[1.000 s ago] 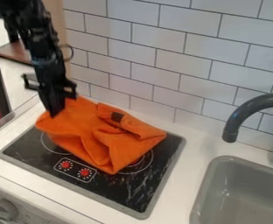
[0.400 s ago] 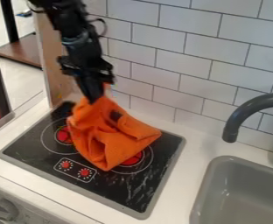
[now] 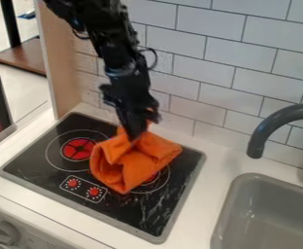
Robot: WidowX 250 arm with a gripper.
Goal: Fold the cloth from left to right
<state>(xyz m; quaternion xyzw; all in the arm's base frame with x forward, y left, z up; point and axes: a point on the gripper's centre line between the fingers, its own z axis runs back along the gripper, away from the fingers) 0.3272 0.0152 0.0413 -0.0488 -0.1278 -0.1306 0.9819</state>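
Note:
The black gripper (image 3: 136,135) hangs over the back middle of the stove, shut on the upper part of the orange cloth (image 3: 129,170). The cloth lies bunched on the right half of the black cooktop, with its left side folded over toward the right and a rounded fold along its left edge. Its top edge rises to the fingertips, which are partly hidden in the fabric. Part of a red burner shows at the cloth's right edge.
Around the cloth is the stove top (image 3: 41,158) with a red left burner (image 3: 78,149) and two red knobs at the front. A grey sink (image 3: 271,214) and dark faucet (image 3: 271,127) stand at the right. The tiled wall (image 3: 209,53) rises behind.
The gripper has moved right and lower, carrying the cloth's left part over toward the right. The left burner, covered at first, is now exposed.

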